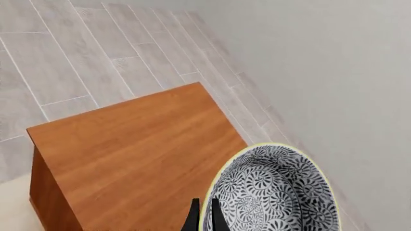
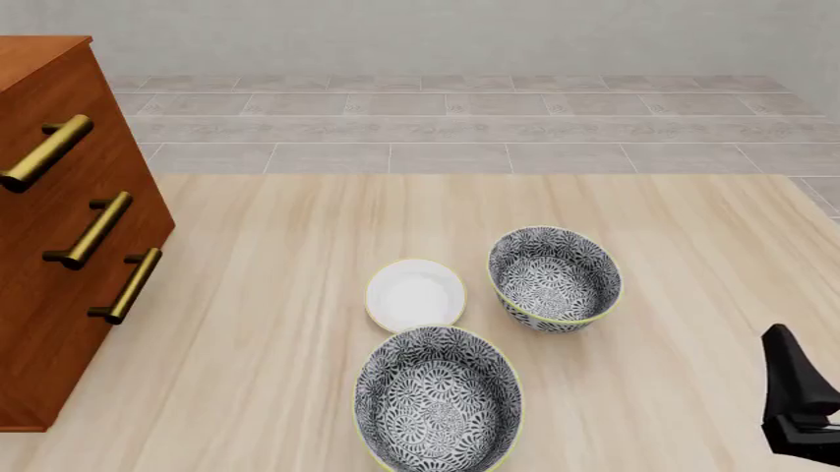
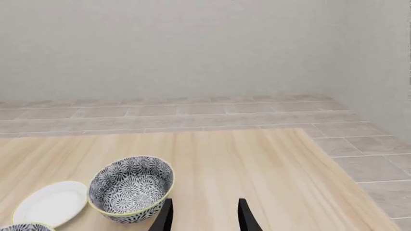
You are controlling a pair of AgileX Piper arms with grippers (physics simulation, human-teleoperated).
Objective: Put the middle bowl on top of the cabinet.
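In the left wrist view the middle bowl (image 1: 276,192), dark-grey-and-white floral with a pale yellow-green rim, hangs by its rim from my left gripper (image 1: 204,219), which is shut on it. It sits high over one corner of the cabinet (image 1: 128,149), partly past the flat reddish-brown top, and I cannot tell whether it touches the wood. The front view shows the cabinet (image 2: 53,216) at the far left with its three brass handles; the held bowl and left arm are out of that view. My right gripper (image 3: 204,219) is open above the table with nothing between its fingers.
Two other floral bowls stand on the table, one near the front (image 2: 438,401) and one further right (image 2: 556,278). A small white dish (image 2: 415,294) lies between them. My right arm (image 2: 798,408) is at the table's front right. Tiled floor and a pale wall lie beyond.
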